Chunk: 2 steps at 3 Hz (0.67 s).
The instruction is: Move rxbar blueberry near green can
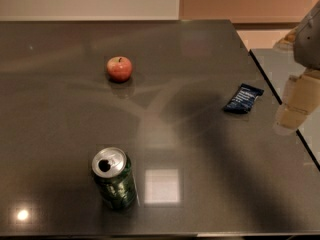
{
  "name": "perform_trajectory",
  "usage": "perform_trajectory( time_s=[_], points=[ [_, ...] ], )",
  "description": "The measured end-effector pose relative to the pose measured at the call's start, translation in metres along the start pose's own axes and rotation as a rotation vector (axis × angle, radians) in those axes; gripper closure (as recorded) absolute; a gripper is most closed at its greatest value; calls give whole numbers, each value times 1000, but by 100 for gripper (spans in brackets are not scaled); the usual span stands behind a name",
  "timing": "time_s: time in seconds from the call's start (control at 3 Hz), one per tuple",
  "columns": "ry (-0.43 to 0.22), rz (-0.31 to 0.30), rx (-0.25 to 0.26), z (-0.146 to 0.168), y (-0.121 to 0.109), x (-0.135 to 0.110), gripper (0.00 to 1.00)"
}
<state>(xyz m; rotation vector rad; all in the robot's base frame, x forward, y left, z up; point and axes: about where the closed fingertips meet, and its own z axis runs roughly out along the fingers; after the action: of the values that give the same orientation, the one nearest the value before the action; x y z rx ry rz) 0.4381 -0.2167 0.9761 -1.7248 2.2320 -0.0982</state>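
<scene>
Near the right edge of the dark table [200,49] the rxbar blueberry [243,98] lies flat, well apart from the green can [115,179]; the gripper [295,104] hangs just right of it, wide open; best to descend squarely across the bar's narrow width.

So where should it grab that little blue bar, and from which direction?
Probably from straight above, pinching across its narrow width at mid-length. The rxbar blueberry lies flat on the table, thin and low, leaving little side to catch. The gripper hangs beside it, by the table's edge.
</scene>
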Motion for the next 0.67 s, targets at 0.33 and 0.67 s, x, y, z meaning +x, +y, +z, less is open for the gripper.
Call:
perform_trajectory(
  time_s=[0.33,0.67],
  points=[
    [-4,9,0,0,-2,1,0],
    [-23,48,-14,12,-18,10,0]
  ],
)
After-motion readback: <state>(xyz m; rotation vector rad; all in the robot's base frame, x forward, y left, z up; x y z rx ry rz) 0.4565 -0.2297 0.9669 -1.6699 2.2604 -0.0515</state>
